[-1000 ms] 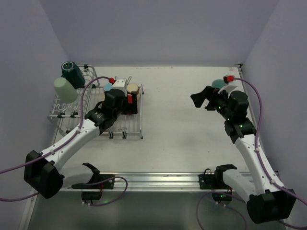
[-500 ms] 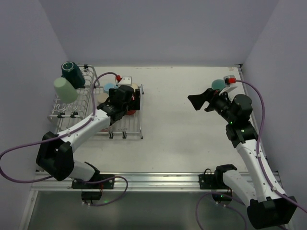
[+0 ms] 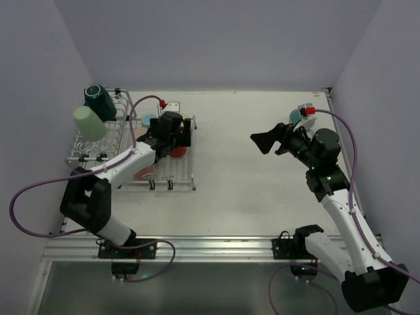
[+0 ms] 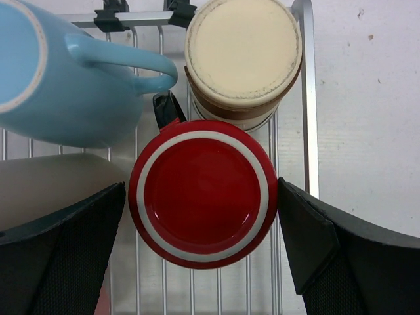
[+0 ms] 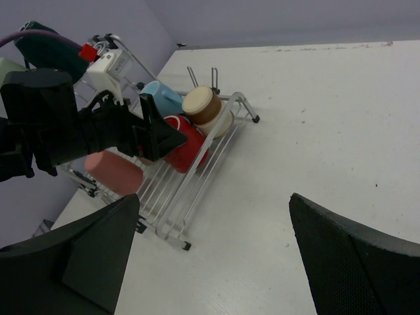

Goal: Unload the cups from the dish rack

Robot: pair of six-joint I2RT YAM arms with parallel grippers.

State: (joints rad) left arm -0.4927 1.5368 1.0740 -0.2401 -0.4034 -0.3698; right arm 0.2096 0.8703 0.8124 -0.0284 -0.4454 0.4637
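My left jaws are apart and straddle the red cup (image 4: 202,193), one black pad (image 4: 62,256) on each side of it. Both pads sit very close to its wall, but I cannot tell whether they touch it yet. Nothing is clamped.

The red cup stands in the flat tray of the dish rack (image 4: 306,118) with a round end, red with a white ring, facing my left wrist camera. I take it to be mouth down, though I am not sure. Just beyond the red cup is the beige cup (image 4: 243,52), so close that the two may touch. Beyond the red cup on the other side lies the light blue mug (image 4: 59,72), its handle curving toward the red cup. A pink cup (image 5: 113,172) lies on its side, nearer my base than the red cup.

I judge the red cup to be glazed ceramic: stiff, glossy, likely slick under my pads, and breakable if dropped or knocked against the beige cup. It looks light enough for one arm. I would close across its round body below the ringed end, keeping clear of the small dark handle (image 4: 167,110) on the far side of the red cup, then lift straight up.

My right jaws are wide apart and empty, over the bare desk (image 5: 328,131), well away from the red cup.
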